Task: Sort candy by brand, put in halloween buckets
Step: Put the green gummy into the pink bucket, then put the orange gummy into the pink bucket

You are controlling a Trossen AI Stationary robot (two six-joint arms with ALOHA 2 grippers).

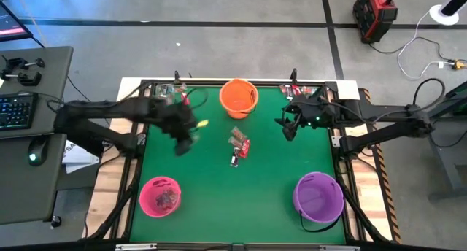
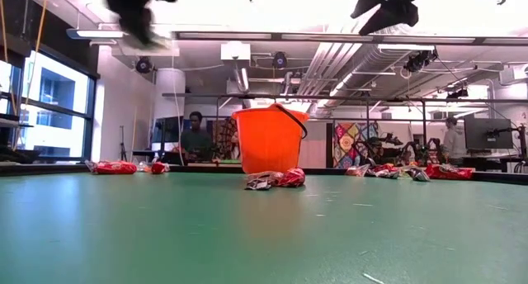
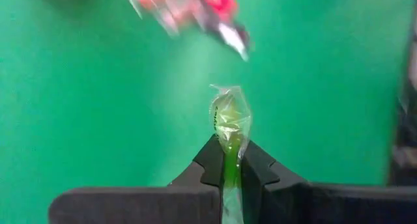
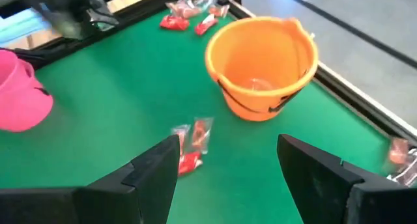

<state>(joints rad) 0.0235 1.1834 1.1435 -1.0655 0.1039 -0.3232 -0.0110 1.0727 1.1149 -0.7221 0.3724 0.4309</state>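
Observation:
My left gripper (image 3: 229, 160) is shut on a small candy in a clear wrapper with a yellow-green inside (image 3: 229, 116). It hangs in the air left of the table's middle (image 1: 193, 127), high above the table in the low view (image 2: 136, 16). My right gripper (image 4: 225, 168) is open and empty, hovering right of the orange bucket (image 1: 290, 127). The orange bucket (image 1: 238, 98) stands at the far edge, the pink bucket (image 1: 160, 195) near left, the purple bucket (image 1: 318, 196) near right. A small pile of red and silvery candy (image 1: 238, 143) lies on the mat at the middle. My left gripper pinches the clear-wrapped candy between its two fingertips (image 3: 257, 168) by the lower end of its wrapper (image 3: 229, 152). The rest of the candy sticks out past the fingertips. It is lifted clear of the table, toward the centre pile in the high view (image 1: 202, 123).
More red candy lies along the far edge, at the far-left corner (image 1: 179, 90) and the far-right corner (image 1: 299, 90). The pink bucket holds some candy (image 1: 166, 198). The green mat is bare between the centre pile and the near buckets. People sit in the room beyond the table (image 2: 195, 135).

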